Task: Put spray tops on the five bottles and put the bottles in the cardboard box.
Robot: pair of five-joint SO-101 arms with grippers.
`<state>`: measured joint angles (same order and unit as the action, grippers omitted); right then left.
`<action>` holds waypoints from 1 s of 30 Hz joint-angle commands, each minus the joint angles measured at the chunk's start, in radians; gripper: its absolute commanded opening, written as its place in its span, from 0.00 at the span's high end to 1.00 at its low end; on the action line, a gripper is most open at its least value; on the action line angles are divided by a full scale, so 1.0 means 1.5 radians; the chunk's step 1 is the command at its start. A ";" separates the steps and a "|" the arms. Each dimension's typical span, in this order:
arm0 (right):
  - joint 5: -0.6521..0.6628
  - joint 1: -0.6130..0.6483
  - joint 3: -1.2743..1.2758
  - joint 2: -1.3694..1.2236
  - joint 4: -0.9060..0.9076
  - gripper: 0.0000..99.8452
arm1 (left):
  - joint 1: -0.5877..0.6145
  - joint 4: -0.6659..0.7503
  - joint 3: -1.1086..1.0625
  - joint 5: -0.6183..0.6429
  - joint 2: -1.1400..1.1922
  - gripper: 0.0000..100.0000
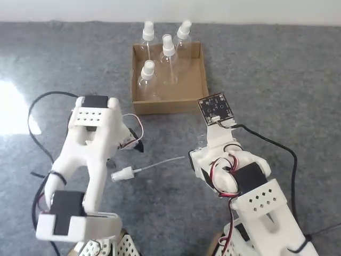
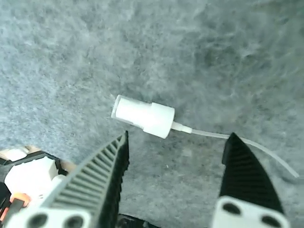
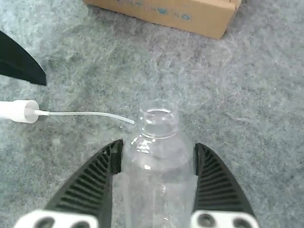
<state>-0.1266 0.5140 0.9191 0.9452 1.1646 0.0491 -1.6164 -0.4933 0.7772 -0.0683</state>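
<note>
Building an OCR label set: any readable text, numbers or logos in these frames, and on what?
Nothing legible.
On the cardboard box, outer side wall: blue print, too blurred to read.
On the uncapped bottle and the spray top: no print seen.

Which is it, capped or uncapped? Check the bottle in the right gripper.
Uncapped. The bottle in the right gripper has a bare open neck; the spray top lies loose on the table.
</note>
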 commanded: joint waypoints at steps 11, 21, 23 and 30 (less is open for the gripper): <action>-0.005 -0.009 -0.012 0.029 -0.014 0.90 | -0.074 0.036 0.025 -0.004 0.157 0.70; -0.005 -0.009 -0.012 0.029 -0.013 0.90 | -0.064 0.092 0.009 0.035 0.186 0.70; -0.005 -0.009 -0.012 0.029 -0.013 0.90 | -0.050 0.094 0.009 0.035 0.176 0.70; -0.005 -0.009 -0.012 0.029 -0.012 0.90 | 0.002 0.116 0.007 0.035 0.144 0.70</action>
<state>-0.1266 0.5140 0.9191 0.9452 1.1646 0.0169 -1.4937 -0.4918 0.7986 0.2140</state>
